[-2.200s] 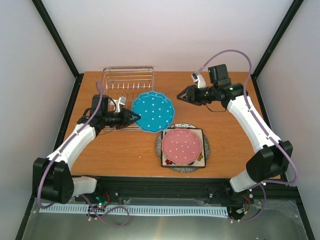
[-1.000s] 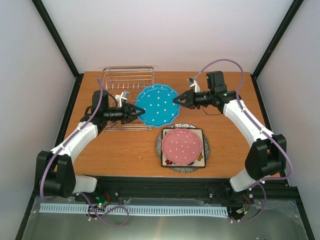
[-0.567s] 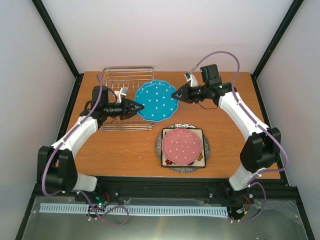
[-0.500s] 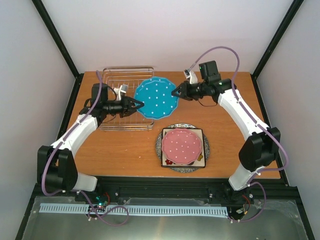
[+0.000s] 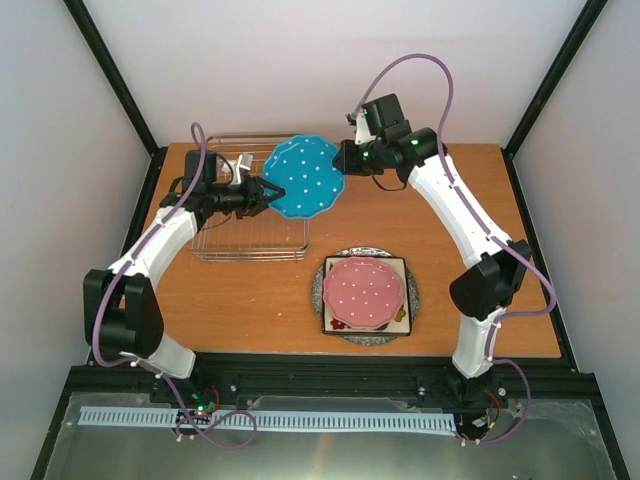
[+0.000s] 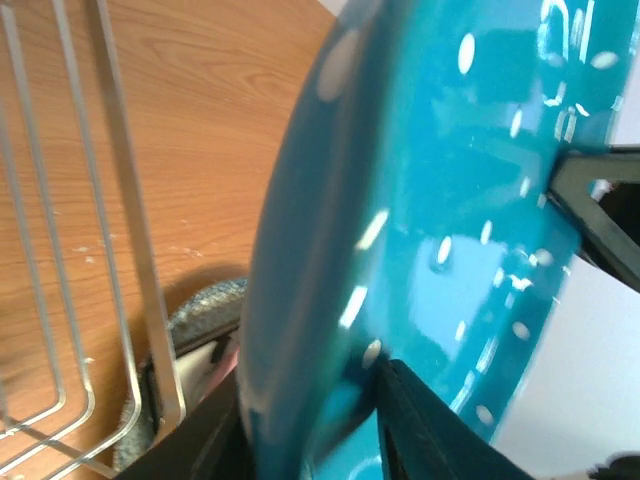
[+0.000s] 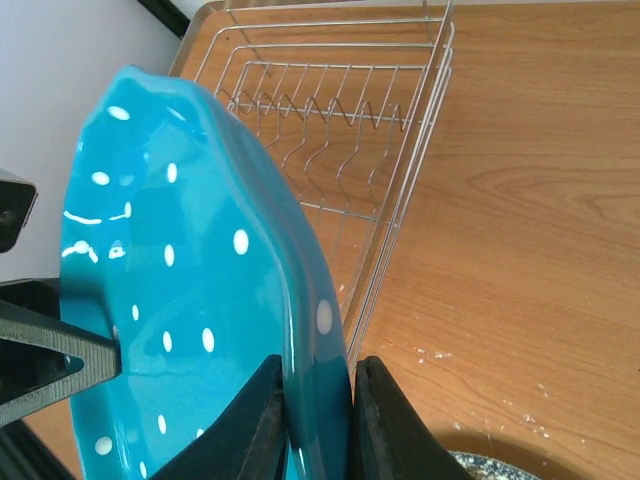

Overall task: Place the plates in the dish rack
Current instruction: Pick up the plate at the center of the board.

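Note:
The blue white-dotted plate point(image 5: 303, 176) hangs tilted on edge above the right side of the wire dish rack point(image 5: 225, 240). My right gripper point(image 5: 340, 160) is shut on its right rim; in the right wrist view both fingers pinch the blue plate point(image 7: 180, 280) at the gripper point(image 7: 318, 365). My left gripper point(image 5: 270, 192) has its jaws on either side of the left rim; there the blue plate point(image 6: 450, 200) fills the frame at the gripper point(image 6: 300, 420), blurred, so the hold is unclear. A pink dotted plate point(image 5: 364, 292) lies on a square cream plate point(image 5: 400, 320) on the grey speckled plate point(image 5: 412, 290).
The dish rack point(image 7: 330, 130) holds no plates, and its tines run along the middle. Its right rim point(image 6: 120, 230) lies just below the plate. The stack sits near the table's front centre. Black frame posts stand at the back corners.
Both arms carried the blue plate left and toward the back, from beside the rack to above its right side. The plate now stands more upright. The stack has not moved.

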### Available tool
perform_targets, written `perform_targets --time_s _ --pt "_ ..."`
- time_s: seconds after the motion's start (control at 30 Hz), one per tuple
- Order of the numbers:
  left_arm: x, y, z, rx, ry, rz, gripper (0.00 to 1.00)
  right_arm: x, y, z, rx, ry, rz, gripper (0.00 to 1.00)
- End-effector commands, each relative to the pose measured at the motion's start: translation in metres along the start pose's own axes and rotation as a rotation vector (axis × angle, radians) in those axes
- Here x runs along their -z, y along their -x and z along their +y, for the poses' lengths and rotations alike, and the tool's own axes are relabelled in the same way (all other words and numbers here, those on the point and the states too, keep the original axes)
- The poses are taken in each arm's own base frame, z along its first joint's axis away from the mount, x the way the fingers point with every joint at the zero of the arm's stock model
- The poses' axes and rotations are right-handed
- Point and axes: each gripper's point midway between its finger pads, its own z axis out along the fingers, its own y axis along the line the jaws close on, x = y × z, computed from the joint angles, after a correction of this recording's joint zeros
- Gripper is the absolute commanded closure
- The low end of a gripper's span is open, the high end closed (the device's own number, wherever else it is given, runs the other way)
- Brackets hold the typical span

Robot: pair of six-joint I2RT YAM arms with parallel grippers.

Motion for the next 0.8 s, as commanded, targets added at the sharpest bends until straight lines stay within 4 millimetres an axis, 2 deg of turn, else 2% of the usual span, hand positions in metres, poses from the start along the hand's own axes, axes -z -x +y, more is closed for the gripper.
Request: perform_targets --time_s 0.0,0.07,0.2,0.27,0.37,0.5,0.63,0.77 --pt "0.001 0.034 -0.020 -0.143 0.054 -0.110 0.66 -0.008 0.007 0.040 0.048 0.031 -0.057 0.97" --pt "0.001 0.041 -0.019 -0.141 0.070 -0.134 0.62 -0.013 0.013 0.038 0.054 0.018 -0.084 0.97" --pt "0.005 0.059 -0.023 -0.156 0.112 -0.197 0.43 -0.017 0.026 0.041 0.075 0.024 -0.132 0.97" --pt "0.008 0.069 -0.021 -0.148 0.151 -0.225 0.37 -0.019 0.034 0.041 0.089 0.020 -0.155 0.97" --pt "0.010 0.077 -0.020 -0.130 0.179 -0.242 0.35 -0.016 0.050 0.043 0.097 0.030 -0.185 0.97" --pt "0.013 0.082 -0.010 -0.101 0.243 -0.259 0.34 -0.016 0.068 0.035 0.078 0.033 -0.223 0.97" --pt "0.028 0.088 0.006 -0.089 0.369 -0.287 0.29 -0.015 0.086 0.027 0.061 0.022 -0.261 0.97" --pt "0.043 0.091 0.028 -0.038 0.402 -0.296 0.27 -0.021 0.092 0.028 0.053 0.051 -0.265 0.97"
